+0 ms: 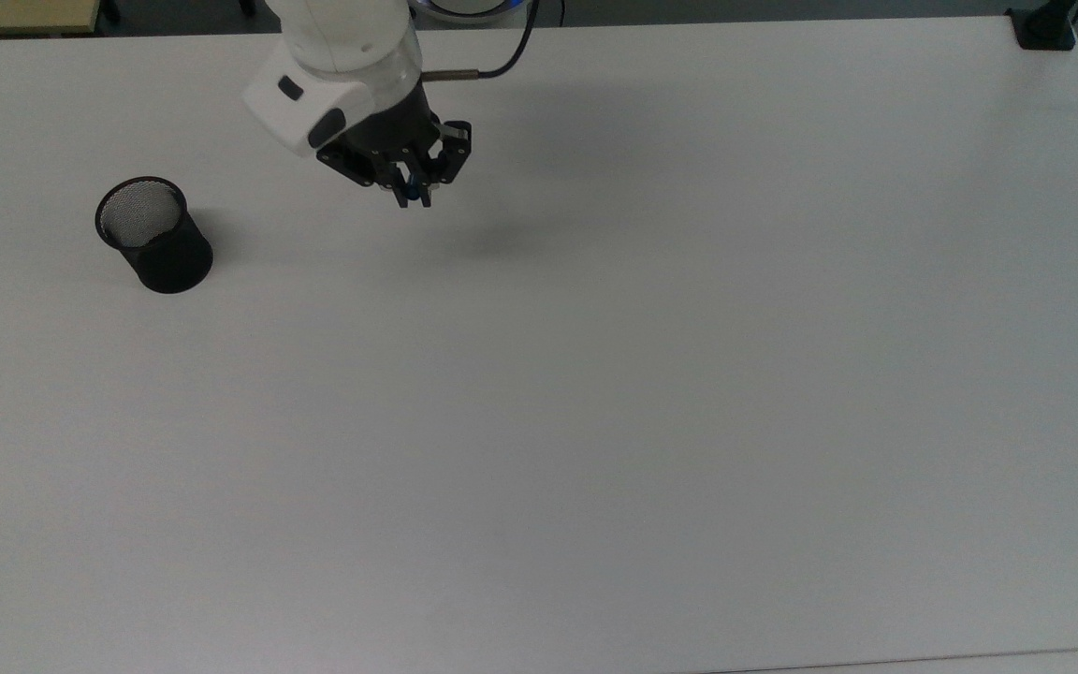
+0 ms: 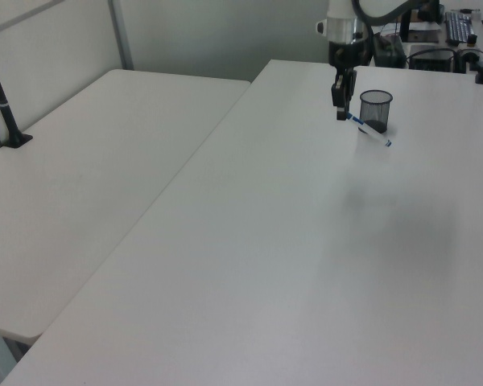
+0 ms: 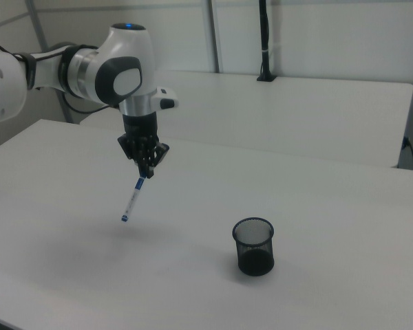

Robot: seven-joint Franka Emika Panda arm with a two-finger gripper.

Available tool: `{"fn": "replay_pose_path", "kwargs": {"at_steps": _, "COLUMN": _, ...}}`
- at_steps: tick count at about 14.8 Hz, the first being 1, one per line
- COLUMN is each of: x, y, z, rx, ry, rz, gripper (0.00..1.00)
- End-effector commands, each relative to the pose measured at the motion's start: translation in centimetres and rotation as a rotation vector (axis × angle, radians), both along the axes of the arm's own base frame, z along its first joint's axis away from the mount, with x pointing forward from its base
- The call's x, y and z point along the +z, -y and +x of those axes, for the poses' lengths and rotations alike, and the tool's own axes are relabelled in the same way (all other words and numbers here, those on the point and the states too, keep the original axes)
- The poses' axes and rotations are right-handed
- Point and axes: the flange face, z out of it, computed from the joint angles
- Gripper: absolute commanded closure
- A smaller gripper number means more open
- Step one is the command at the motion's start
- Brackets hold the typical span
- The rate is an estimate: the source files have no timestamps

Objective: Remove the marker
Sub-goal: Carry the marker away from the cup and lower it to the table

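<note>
My gripper (image 1: 413, 195) (image 2: 340, 114) (image 3: 146, 173) is shut on the marker's blue cap and holds it in the air above the white table (image 1: 595, 393). The marker (image 3: 132, 199) (image 2: 369, 129) hangs tilted below the fingers, white barrel with a blue end tip lowest. In the top view, a blue bit of the marker (image 1: 414, 192) shows between the fingers. The black mesh cup (image 1: 153, 235) (image 2: 375, 111) (image 3: 254, 246) stands upright and empty, well off to the top view's left of the gripper.
A black clamp (image 1: 1044, 28) sits at the far right corner in the top view. A second white table (image 2: 88, 177) adjoins in the left view, with a black post (image 2: 4, 104) on it. The robot's base (image 1: 469, 7) is at the far table edge.
</note>
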Motion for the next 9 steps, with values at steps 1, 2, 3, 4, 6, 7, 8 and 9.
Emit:
{"fn": "replay_pose_path", "kwargs": {"at_steps": 1, "x": -3.6, "y": -1.9, "z": 1.3, "rx": -0.020, "ry": -0.027, "rz": 0.013, "gripper": 0.95}}
{"fn": "replay_pose_path", "kwargs": {"at_steps": 2, "x": -4.7, "y": -2.4, "z": 1.7, "rx": -0.030, "ry": -0.024, "rz": 0.008, "gripper": 0.95}}
{"fn": "replay_pose_path", "kwargs": {"at_steps": 3, "x": -5.7, "y": -2.9, "z": 2.1, "rx": -0.036, "ry": -0.018, "rz": 0.004, "gripper": 0.95}}
{"fn": "replay_pose_path", "kwargs": {"at_steps": 4, "x": -6.8, "y": -3.2, "z": 2.4, "rx": -0.050, "ry": -0.011, "rz": 0.002, "gripper": 0.95}}
{"fn": "replay_pose_path", "kwargs": {"at_steps": 6, "x": -8.6, "y": -3.2, "z": 2.8, "rx": -0.064, "ry": 0.004, "rz": -0.016, "gripper": 0.95}}
{"fn": "replay_pose_path", "kwargs": {"at_steps": 7, "x": -9.4, "y": -3.8, "z": 2.9, "rx": -0.060, "ry": 0.009, "rz": -0.027, "gripper": 0.95}}
{"fn": "replay_pose_path", "kwargs": {"at_steps": 8, "x": -10.1, "y": -4.3, "z": 3.1, "rx": -0.065, "ry": 0.013, "rz": -0.037, "gripper": 0.95}}
{"fn": "replay_pose_path", "kwargs": {"at_steps": 9, "x": -10.8, "y": -4.4, "z": 3.3, "rx": -0.069, "ry": 0.024, "rz": -0.051, "gripper": 0.95}}
